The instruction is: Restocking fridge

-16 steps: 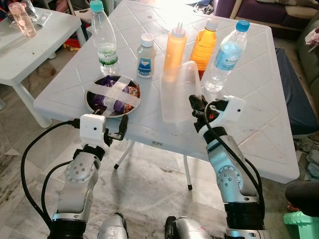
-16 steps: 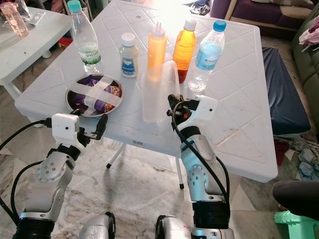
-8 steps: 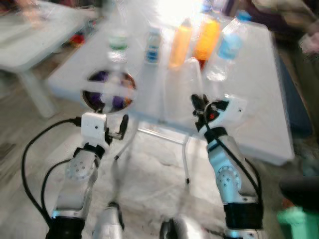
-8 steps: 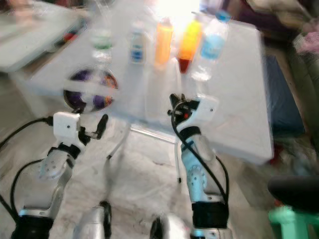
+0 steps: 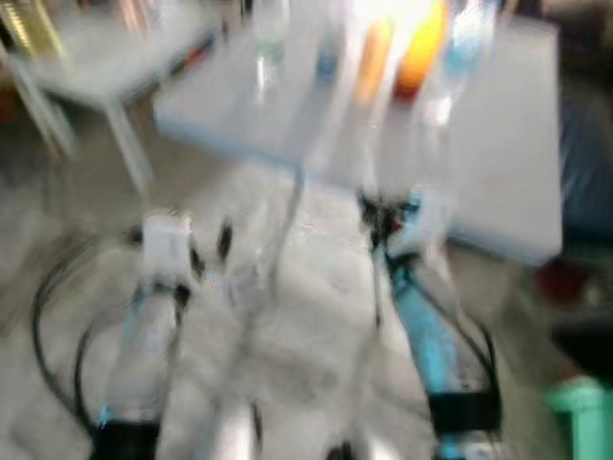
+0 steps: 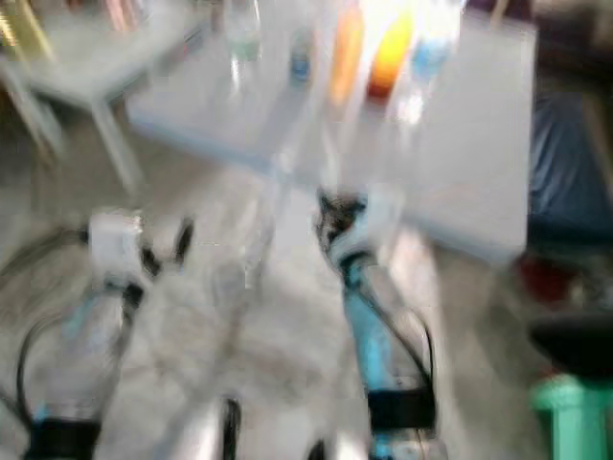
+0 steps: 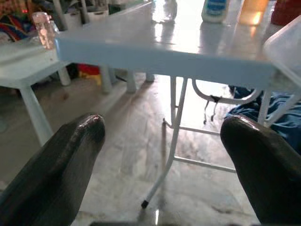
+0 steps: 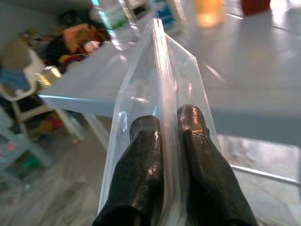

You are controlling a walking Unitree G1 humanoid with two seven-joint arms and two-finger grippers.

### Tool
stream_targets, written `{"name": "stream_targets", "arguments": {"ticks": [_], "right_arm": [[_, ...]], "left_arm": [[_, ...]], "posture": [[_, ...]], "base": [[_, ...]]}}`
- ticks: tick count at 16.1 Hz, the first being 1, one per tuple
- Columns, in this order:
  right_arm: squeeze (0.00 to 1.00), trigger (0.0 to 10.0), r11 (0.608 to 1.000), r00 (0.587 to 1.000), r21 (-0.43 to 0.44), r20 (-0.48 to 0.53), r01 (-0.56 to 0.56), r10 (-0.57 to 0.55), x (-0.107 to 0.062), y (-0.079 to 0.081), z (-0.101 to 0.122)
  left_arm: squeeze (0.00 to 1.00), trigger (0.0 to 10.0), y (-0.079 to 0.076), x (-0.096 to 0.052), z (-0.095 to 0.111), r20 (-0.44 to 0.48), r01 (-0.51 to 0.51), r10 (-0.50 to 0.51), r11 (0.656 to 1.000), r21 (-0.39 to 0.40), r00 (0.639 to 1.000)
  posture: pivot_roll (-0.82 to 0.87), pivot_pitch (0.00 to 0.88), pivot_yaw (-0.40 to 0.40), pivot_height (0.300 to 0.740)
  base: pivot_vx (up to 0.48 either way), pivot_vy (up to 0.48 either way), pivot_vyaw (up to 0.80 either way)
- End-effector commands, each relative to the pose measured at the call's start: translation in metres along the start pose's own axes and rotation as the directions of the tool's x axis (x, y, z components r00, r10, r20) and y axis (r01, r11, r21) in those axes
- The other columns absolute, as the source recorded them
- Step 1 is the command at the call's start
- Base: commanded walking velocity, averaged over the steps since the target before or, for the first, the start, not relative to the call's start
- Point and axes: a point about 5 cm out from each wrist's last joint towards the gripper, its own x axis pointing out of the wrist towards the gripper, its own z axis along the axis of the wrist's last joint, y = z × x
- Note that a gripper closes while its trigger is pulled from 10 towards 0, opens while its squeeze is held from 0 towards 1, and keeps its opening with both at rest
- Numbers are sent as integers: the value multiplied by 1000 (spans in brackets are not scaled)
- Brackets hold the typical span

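Observation:
The eye views are heavily blurred. My right gripper (image 8: 167, 120) is shut on the edge of a clear plastic container (image 8: 155, 66), held up in front of the white table (image 7: 155, 52). Its fingers (image 8: 146, 136) pinch the container's thin wall. In the left eye view my right gripper (image 5: 378, 216) hangs over the floor, just short of the table edge. My left gripper (image 7: 164, 125) is open with nothing between its fingers, level with the table's underside. Several bottles stand on the table, among them an orange one (image 5: 421, 48) and a white one (image 7: 215, 7).
A smaller white table (image 7: 19, 75) stands to the left, with a pink bottle (image 7: 42, 30) on it. Thin metal legs (image 7: 171, 141) run under the main table. A green bin (image 5: 579, 422) sits at the lower right. Marble floor lies below both arms.
The whole picture has swung and blurred: the table now sits higher and farther off, so the camera has moved. The right gripper still holds the clear container; the left stays open.

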Motion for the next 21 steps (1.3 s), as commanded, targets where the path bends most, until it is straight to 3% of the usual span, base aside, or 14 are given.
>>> {"name": "stream_targets", "arguments": {"ticks": [1, 8, 11, 14, 18, 21], "right_arm": [[0, 10000, 1000, 1000, 9, 7, 14, -14, 0, -2, 0], [0, 10000, 1000, 1000, -2, 10, 17, -17, 0, -4, 1], [0, 10000, 999, 999, -34, 17, -35, 35, 1, 2, 3], [0, 10000, 990, 993, -91, 39, -110, 114, 0, 13, 6], [0, 10000, 988, 991, -91, 36, -127, 131, -3, 13, 5], [0, 10000, 975, 983, -139, 33, -176, 182, -5, 17, 4]], "left_arm": [[0, 10000, -4, 2, 4, 11, 23, -23, 1000, 4, 1000], [0, 10000, -6, 4, 1, 8, 25, -25, 1000, 1, 1000], [0, 10000, -5, 2, 0, 3, 15, -15, 1000, 2, 1000], [0, 10000, -2, 1, -3, -17, 0, 0, 1000, -5, 1000], [0, 10000, 12, -8, -19, -85, -48, 46, 999, -16, 995], [0, 10000, 18, -13, -24, -99, -56, 57, 998, 9, 993]], "posture": [[101, 135, -57, 740], [93, 130, -63, 740], [97, 127, -70, 740], [100, 127, -70, 740], [103, 129, -66, 740], [106, 127, -66, 740]], "base": [[0, 0, 0], [0, 0, 0], [0, 0, 0], [0, 0, 765], [0, 179, 756], [0, 84, 756]]}}
